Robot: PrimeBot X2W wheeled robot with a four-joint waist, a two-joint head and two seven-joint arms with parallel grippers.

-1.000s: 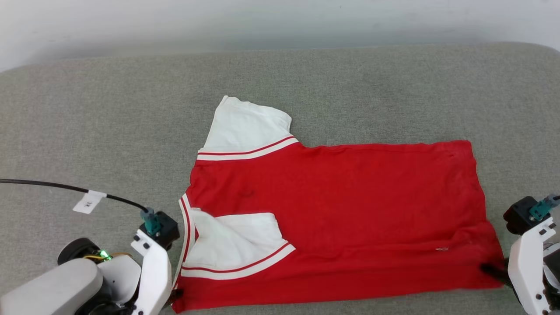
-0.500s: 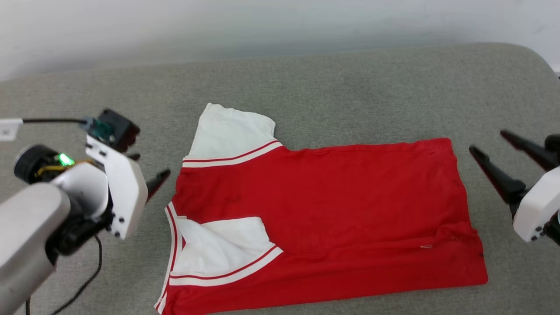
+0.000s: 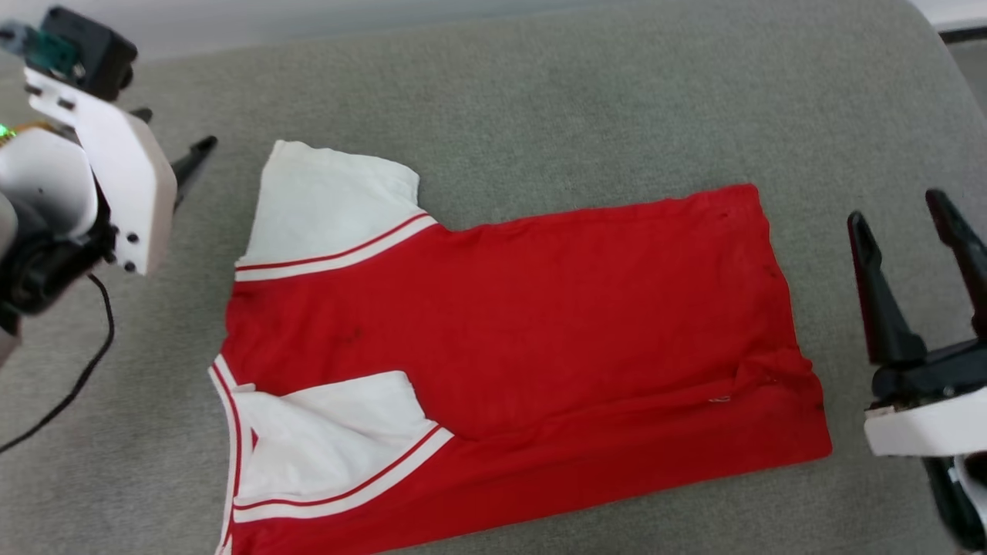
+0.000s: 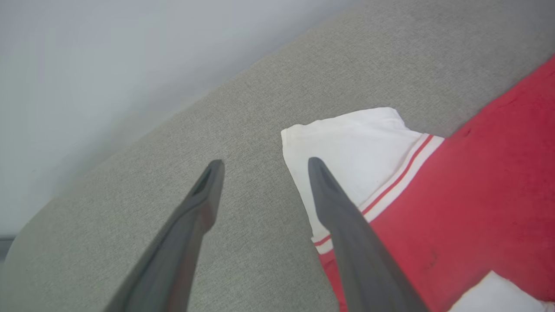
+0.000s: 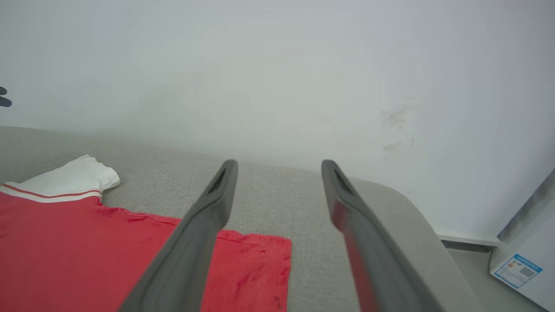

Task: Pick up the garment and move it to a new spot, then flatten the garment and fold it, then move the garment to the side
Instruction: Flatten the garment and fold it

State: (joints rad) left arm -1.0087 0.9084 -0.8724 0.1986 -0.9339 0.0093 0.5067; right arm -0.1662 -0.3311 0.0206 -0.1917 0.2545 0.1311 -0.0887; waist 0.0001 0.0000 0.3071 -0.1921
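The garment (image 3: 524, 331) lies flat on the grey fabric surface (image 3: 540, 100) between the two claws and touches neither. Its collar end is toward the left claw (image 3: 173, 132) and its hem toward the right claw (image 3: 898, 214). The far sleeve (image 3: 331, 200) sticks out just inward of the left claw's tips, while the near sleeve (image 3: 331, 432) is turned in over the red body, closer to the robot than either claw. Both claws are spread wide and empty, apparently hanging above the surface. The folding looks only partly done, and the likely trouble lies in the next grasp. Thin cloth lying tight on a woven surface may let a claw pinch only one layer. A claw could also scrape the covering and drag the whole shirt askew, undoing the turned-in sleeve. A raised ridge (image 3: 763, 374) by the hem, just inward of the right claw, could get creased into the fold. The black cable (image 3: 85, 362) trailing under the left claw's arm might brush the collar. Count: one garment, two sleeves, two claws of two fingers (image 4: 347, 225) each, one cable.
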